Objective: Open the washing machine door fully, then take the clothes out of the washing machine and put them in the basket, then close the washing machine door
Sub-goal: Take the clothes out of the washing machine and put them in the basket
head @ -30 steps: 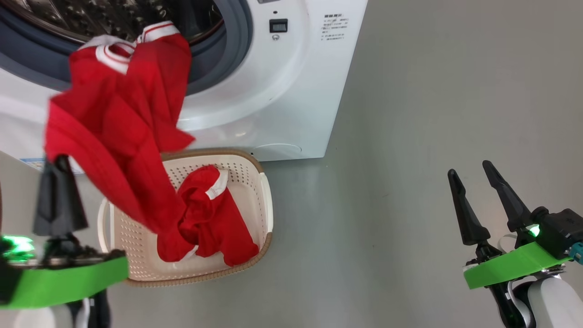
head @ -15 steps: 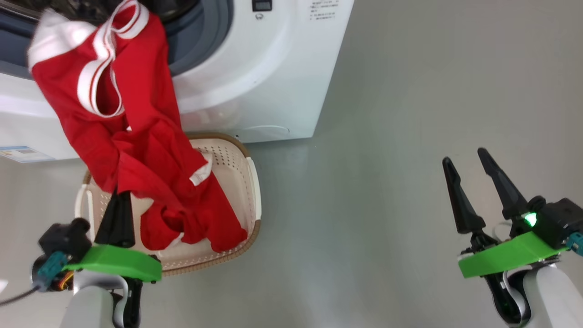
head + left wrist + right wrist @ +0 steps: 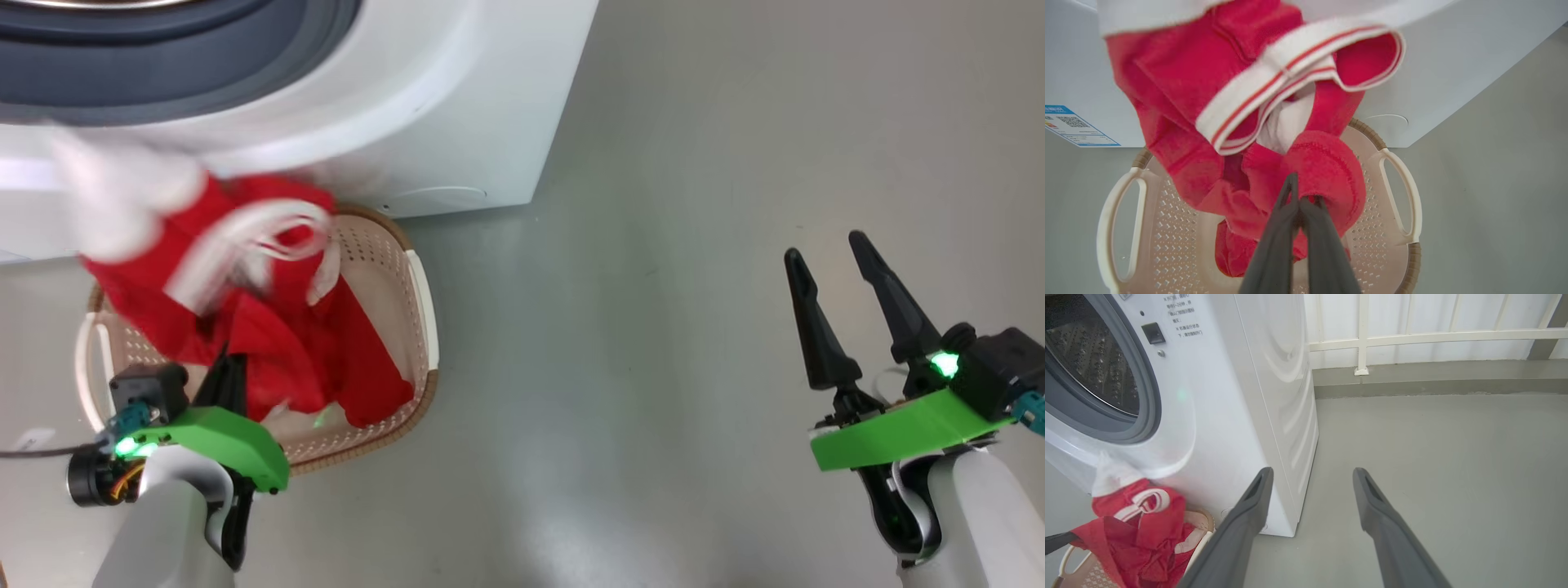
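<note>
left end effector (image 3: 1297,196): fingers pressed together, pinching a red fold of the clothes (image 3: 1200,81). the rest of that garment spreads ahead of the fingertips toward the front of the washing machine (image 3: 457,106), with a white trim band looped just past them. its upper part is blurred in the head view. more red fabric lies under the fingers, inside the basket (image 3: 1412,253). the basket stands directly below this end effector on the floor (image 3: 653,327), close against the washer base; cannot tell whether they are touching. a blue label sticker (image 3: 1073,128) is ahead and left of the fingers, a round white cap (image 3: 1386,119) ahead and right.

right end effector (image 3: 824,249): fingers spread wide, empty, over bare floor, well to the right of the basket. the washer corner is ahead and to its left, with the grey drum seal (image 3: 1149,404) beyond.
</note>
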